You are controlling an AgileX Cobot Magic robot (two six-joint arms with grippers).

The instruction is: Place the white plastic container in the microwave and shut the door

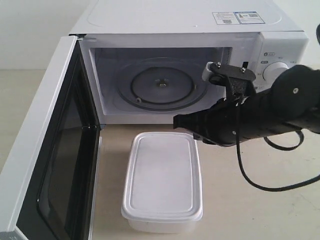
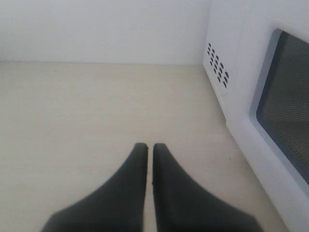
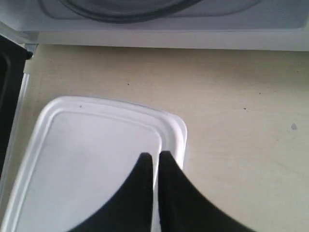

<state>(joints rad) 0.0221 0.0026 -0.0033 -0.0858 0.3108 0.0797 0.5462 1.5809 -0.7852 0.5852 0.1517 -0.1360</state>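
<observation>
The white plastic container [image 1: 162,175] sits lid on, on the table just in front of the microwave [image 1: 190,20]. The door [image 1: 45,150] is swung wide open to the left, showing the glass turntable [image 1: 162,87]. My right gripper [image 1: 176,121] is shut with nothing in it and hovers over the container's far right corner [image 3: 169,128]; in the right wrist view its tips [image 3: 155,155] lie over the lid beside the rim. My left gripper [image 2: 150,146] is shut over bare table outside the door [image 2: 289,111]. It does not show in the exterior view.
A black cable [image 1: 250,180] loops from the right arm down over the table right of the container. The microwave's side vents [image 2: 217,67] face the left gripper. The open door's inner edge [image 3: 7,72] stands close to the container's left side.
</observation>
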